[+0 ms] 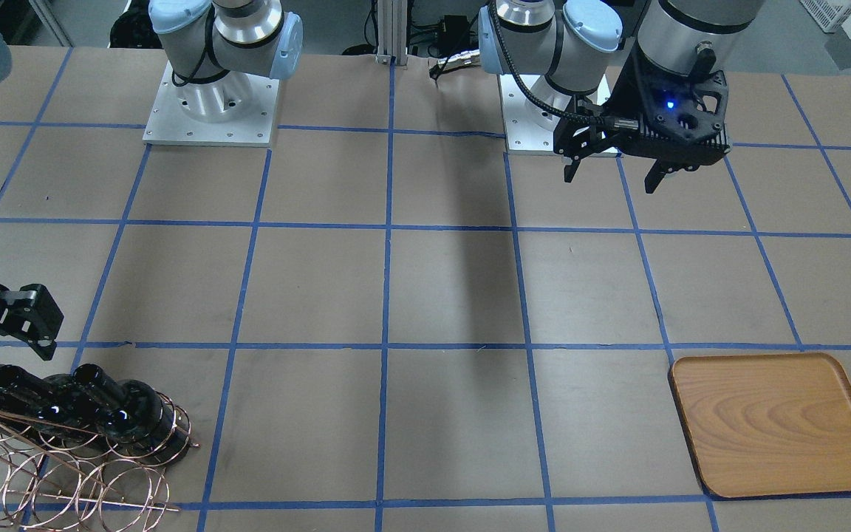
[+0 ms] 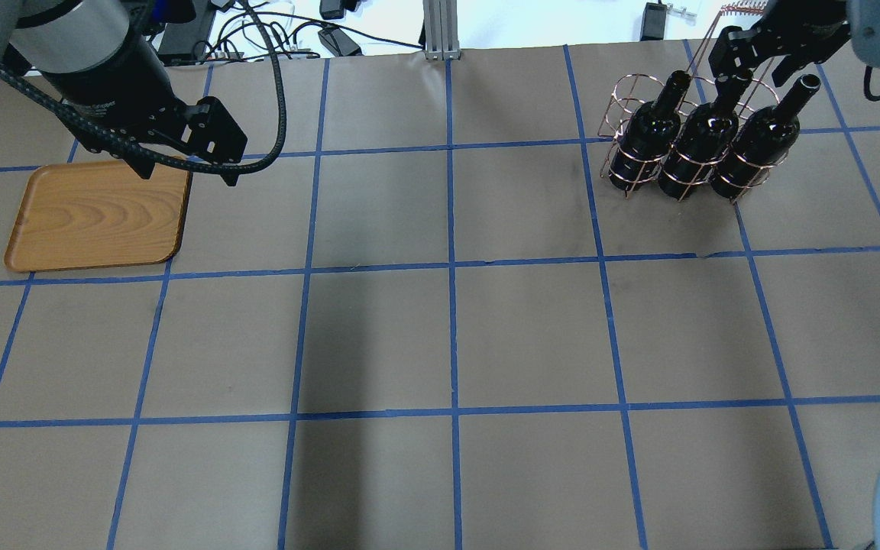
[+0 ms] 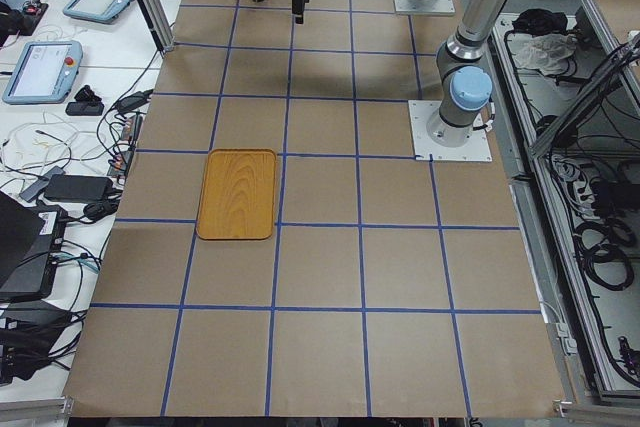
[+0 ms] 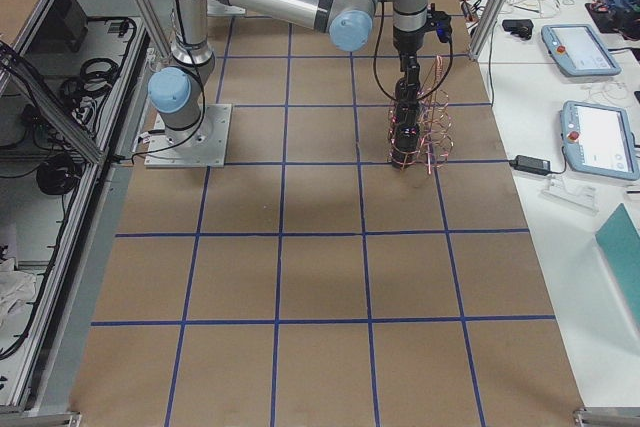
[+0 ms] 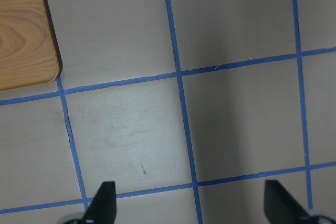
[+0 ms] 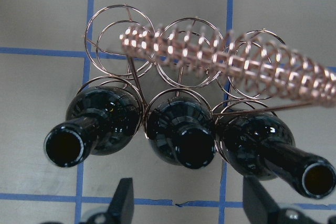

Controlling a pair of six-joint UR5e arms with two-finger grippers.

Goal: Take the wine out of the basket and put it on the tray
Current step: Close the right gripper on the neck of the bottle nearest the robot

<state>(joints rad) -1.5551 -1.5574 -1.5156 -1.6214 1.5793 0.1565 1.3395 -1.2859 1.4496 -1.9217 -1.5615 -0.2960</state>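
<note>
Three near-black wine bottles stand upright in the copper wire basket (image 2: 633, 169) at the table's far right: the left (image 2: 650, 130), middle (image 2: 700, 149) and right (image 2: 761, 145) ones. My right gripper (image 2: 753, 72) is open and empty, just above the middle bottle's neck. In the right wrist view its fingers (image 6: 123, 198) flank the middle bottle (image 6: 184, 140). The wooden tray (image 2: 96, 218) lies bare at the far left. My left gripper (image 2: 184, 164) is open and empty, hovering over bare table off the tray's near-right corner.
The brown table has a blue tape grid (image 2: 451, 263). The basket's coiled wire handle (image 6: 231, 61) leans across the empty rear loops, behind the bottles. The arm bases (image 1: 211, 103) stand at the robot's side of the table.
</note>
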